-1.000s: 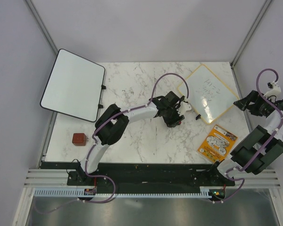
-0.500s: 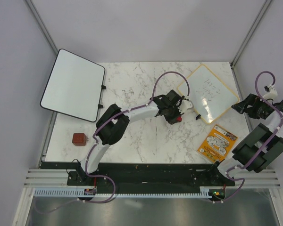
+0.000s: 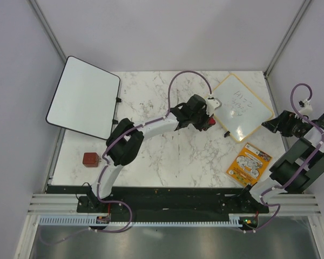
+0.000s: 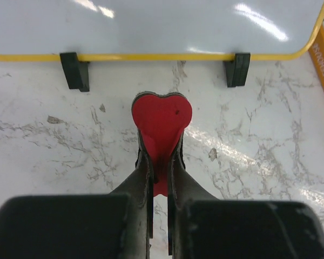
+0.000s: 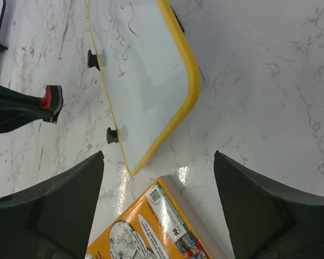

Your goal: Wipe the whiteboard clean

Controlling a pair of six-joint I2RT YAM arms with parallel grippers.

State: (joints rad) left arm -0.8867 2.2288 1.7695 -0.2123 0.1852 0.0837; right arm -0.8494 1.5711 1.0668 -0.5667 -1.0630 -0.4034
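The small yellow-framed whiteboard (image 3: 240,106) lies at the back right of the marble table, with dark handwriting on it and two black clips on its left edge. It also shows in the left wrist view (image 4: 151,27) and the right wrist view (image 5: 143,70). My left gripper (image 3: 209,121) is shut on a red heart-shaped eraser (image 4: 161,116), held just short of the board's clipped edge. The eraser shows in the right wrist view (image 5: 51,98) too. My right gripper (image 3: 275,125) is open and empty, above the table by the board's near right corner.
A larger black-framed white board (image 3: 83,97) lies at the far left, overhanging the table edge. An orange book (image 3: 248,164) lies in front of the small whiteboard, and shows in the right wrist view (image 5: 151,232). A small red-brown block (image 3: 90,159) sits at the near left.
My left gripper has moved back and right with the eraser, closer to the whiteboard's clipped edge. My right arm has shifted slightly forward and left.
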